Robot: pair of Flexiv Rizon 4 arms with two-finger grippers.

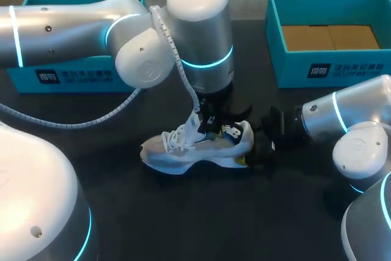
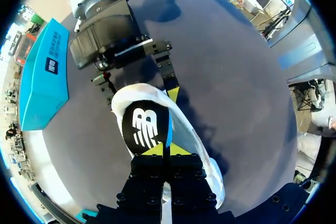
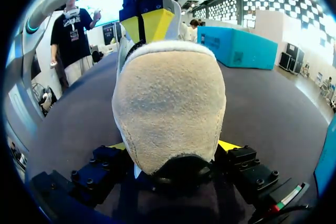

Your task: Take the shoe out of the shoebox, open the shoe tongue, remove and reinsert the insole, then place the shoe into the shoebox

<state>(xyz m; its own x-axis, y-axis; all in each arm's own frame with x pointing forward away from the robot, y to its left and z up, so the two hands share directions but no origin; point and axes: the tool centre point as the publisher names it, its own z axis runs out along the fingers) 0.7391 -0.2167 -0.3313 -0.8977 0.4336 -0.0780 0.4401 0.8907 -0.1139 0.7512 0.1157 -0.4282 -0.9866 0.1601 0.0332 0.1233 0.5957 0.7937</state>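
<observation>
The white mesh lace-up shoe (image 1: 183,148) is resting upright on the black table (image 1: 201,212), outside the open teal cardboard shoebox (image 1: 342,68). The right gripper (image 3: 173,150) is clamping its heel from both sides. The left gripper (image 2: 168,150) is pinching the black insole (image 2: 144,127) at the shoe's opening, fingers nearly together.

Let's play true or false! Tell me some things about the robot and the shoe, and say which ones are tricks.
1. The sneaker is inside a box. False: it lies on the black table.
2. The right pincer grips the sneaker's heel from both sides. True.
3. The left pincer is wide open. False: its yellow tips are pinched together on the black insole at the sneaker's opening.
4. The right shoebox has no shoe in it. True: only brown cardboard shows inside.
</observation>
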